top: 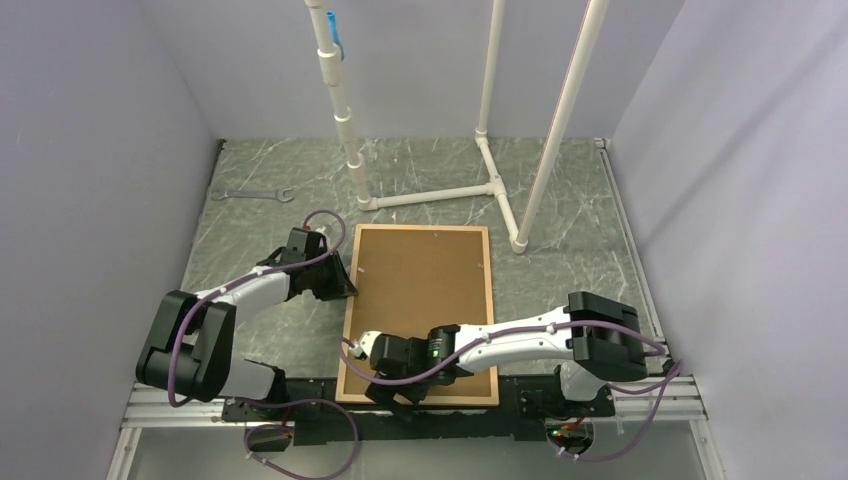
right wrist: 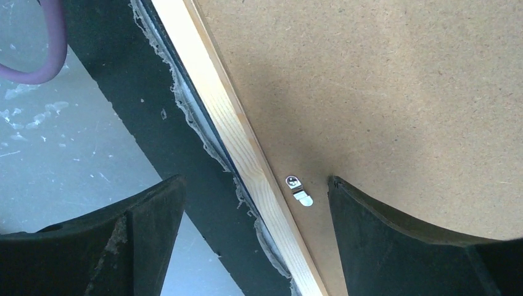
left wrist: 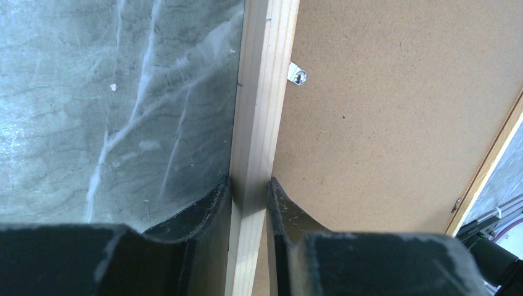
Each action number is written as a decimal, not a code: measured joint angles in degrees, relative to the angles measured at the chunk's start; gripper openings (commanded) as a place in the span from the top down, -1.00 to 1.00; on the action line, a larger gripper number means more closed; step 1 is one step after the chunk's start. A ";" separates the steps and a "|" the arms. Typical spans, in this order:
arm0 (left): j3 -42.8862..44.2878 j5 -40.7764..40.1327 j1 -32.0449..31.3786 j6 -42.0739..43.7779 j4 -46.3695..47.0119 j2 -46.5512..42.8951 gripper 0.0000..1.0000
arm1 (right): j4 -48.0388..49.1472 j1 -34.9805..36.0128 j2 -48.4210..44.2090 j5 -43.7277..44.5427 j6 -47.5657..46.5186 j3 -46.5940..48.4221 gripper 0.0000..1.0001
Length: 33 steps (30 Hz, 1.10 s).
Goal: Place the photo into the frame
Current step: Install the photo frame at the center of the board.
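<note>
The frame point(top: 349, 300) of thin light wooden strips lies flat on the grey mat, back side up, filled by a plain brown hardboard backing panel point(top: 420, 285). The photo is hidden. My left gripper point(top: 345, 290) is shut on the frame's left strip point(left wrist: 262, 92), one finger outside on the mat and one inside on the panel point(left wrist: 395, 111). My right gripper point(top: 392, 392) is open over the frame's near edge. In the right wrist view its jaws point(right wrist: 256, 179) straddle the near strip point(right wrist: 228, 129) and a small metal turn clip point(right wrist: 298, 190).
A white pipe structure point(top: 440, 190) stands just behind the frame. A metal wrench point(top: 252, 194) lies at the far left. Purple walls close in both sides. An aluminium rail point(top: 660, 400) runs along the near edge. Another clip point(left wrist: 297, 75) sits on the left strip.
</note>
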 measured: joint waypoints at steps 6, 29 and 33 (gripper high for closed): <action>-0.02 0.00 0.00 0.00 0.02 0.00 0.72 | 0.15 0.00 -0.92 -1.51 0.24 -0.79 -0.71; -0.02 0.28 0.11 0.02 0.07 0.13 0.74 | 0.17 1.42 -1.46 -2.29 0.17 0.24 -0.68; -0.02 0.33 0.13 0.09 0.09 0.13 0.74 | 1.03 1.49 -0.31 -4.72 0.20 0.70 -0.68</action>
